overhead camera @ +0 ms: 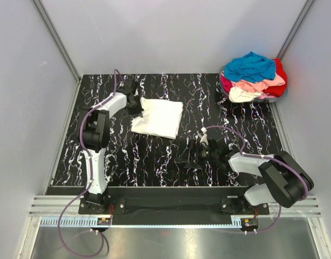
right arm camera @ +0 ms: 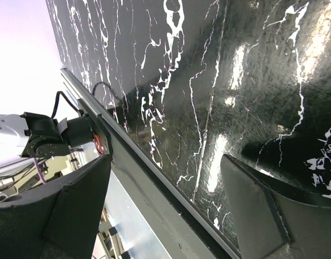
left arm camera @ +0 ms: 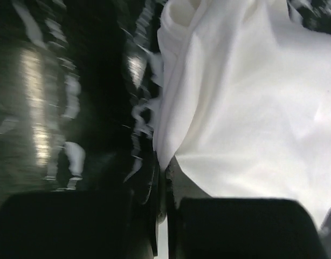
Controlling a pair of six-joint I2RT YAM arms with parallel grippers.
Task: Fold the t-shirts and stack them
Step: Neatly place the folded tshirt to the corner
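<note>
Cream-white t-shirt (overhead camera: 157, 117): folded into a soft, rumpled 4-sided slab, left of centre on the surface. Long axis runs roughly left to right, slightly skewed.
Left fingers (left arm camera: 235, 229): together, clamped on the left edge of the cream-white t-shirt.
Right fingers (right arm camera: 262, 216): apart, over bare surface, well apart from the folded tee.
Heap of t-shirts (overhead camera: 254, 78): far right corner. Crumpled blue on top, with pink, red and cream below.
Surface (overhead camera: 154, 162): glossy black with white marble veining.

The top view is evenly and brightly lit from above, with only soft shadows. Glare is reflected off the glossy table (right arm camera: 235, 65) in the right wrist view. The left wrist view is blurred, the white t-shirt (left arm camera: 252, 108) nearly overexposed.
</note>
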